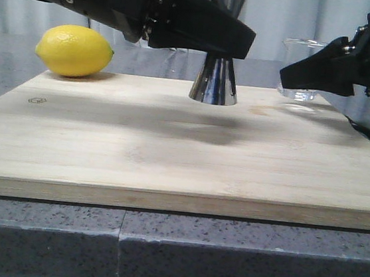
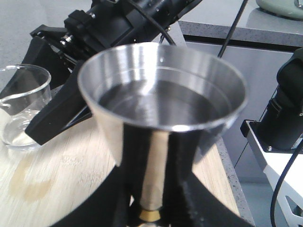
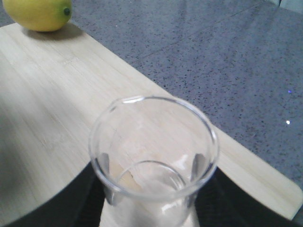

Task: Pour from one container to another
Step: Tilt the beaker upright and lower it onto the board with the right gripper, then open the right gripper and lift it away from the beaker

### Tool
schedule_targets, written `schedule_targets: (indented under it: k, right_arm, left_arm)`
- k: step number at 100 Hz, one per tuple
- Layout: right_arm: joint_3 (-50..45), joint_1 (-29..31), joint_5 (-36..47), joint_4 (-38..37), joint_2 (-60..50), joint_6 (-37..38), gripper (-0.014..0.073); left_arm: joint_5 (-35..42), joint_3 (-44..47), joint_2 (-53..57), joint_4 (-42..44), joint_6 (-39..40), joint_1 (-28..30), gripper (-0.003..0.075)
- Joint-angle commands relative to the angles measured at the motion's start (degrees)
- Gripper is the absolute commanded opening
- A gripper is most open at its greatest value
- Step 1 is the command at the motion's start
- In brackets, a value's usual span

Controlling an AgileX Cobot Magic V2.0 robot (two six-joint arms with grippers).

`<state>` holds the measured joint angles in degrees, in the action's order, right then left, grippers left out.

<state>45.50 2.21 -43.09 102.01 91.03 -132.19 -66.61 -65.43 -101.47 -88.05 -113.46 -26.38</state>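
The bench carries a wooden board with a lemon at its far left. My left end effector is clamped about the jigger, upright mid-board. My right end effector is closed on the beaker, upright, to the jigger's right, so the pour should travel leftward. The left wrist view alone shows liquid already in the jigger's cup; the right wrist view shows the beaker looking almost empty.
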Motion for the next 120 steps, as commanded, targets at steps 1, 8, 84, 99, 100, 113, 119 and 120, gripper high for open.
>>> schedule_targets:
  k: [1, 8, 84, 99, 100, 113, 119, 120]
  right_arm:
    - [1.1, 0.3, -2.7, 3.4, -2.1, -1.0, 0.0081]
    - [1.1, 0.3, -1.5, 3.4, -2.1, -1.0, 0.0081]
    - [-2.0, 0.3, -2.3, 0.0, -2.0, -2.3, 0.0081]
    - [-2.0, 0.3, -2.3, 0.0, -2.0, -2.3, 0.0081]
    - [-2.0, 0.3, -2.5, 0.0, -2.0, -2.3, 0.0081]
    - [-2.0, 0.3, -2.7, 0.0, -2.0, -2.3, 0.0086]
    - [-2.0, 0.3, -2.7, 0.0, -2.0, -2.3, 0.0112]
    - [-2.0, 0.3, -2.7, 0.0, -2.0, -2.3, 0.0116]
  left_arm:
    - [-6.1, -1.6, 2.1, -4.3, 0.3, -0.5, -0.0013]
    - [-6.1, -1.6, 2.1, -4.3, 0.3, -0.5, -0.0013]
    - [-6.1, -1.6, 2.1, -4.3, 0.3, -0.5, -0.0013]
    - [-6.1, -1.6, 2.1, -4.3, 0.3, -0.5, -0.0013]
    - [-6.1, -1.6, 2.1, -4.3, 0.3, -0.5, -0.0013]
    - [-6.1, -1.6, 2.1, -4.3, 0.3, -0.5, -0.0013]
    - [-6.1, -1.6, 2.1, -4.3, 0.3, -0.5, -0.0013]
    - [-6.1, -1.6, 2.1, -4.3, 0.3, -0.5, -0.0013]
